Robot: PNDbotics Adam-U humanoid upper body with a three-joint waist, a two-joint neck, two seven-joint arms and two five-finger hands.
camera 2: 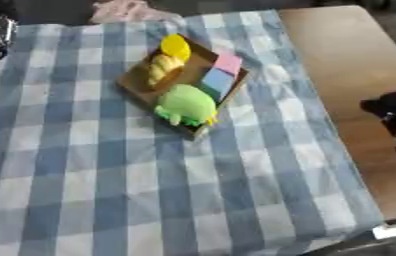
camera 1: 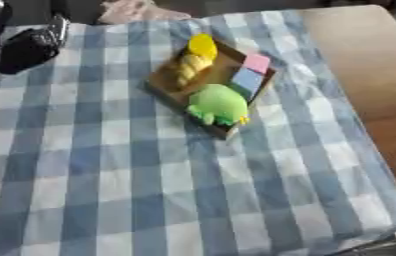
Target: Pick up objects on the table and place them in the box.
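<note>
Wooden table (camera 1: 372, 60); blue-white checked cloth (camera 1: 131, 180) covers most (right side bare); box (camera 1: 168, 80) on cloth.

This looks like a staged test or demonstration set-up indoors rather than a lived-in room, though the pictures show little beyond the work surface; a plain wooden desk (camera 2: 350, 60) is partly covered by a blue-and-white checked cloth (camera 1: 149, 180), homely in style; on it sits a small brown box (camera 1: 171, 80) holding bright toy-like pieces, a green plush shape (camera 1: 217, 104) among them; black machine parts (camera 1: 26, 47) crowd the left edge; some pinkish fabric (camera 1: 136, 10) lies at the far side; the surroundings are dark and cannot be made out.
</note>
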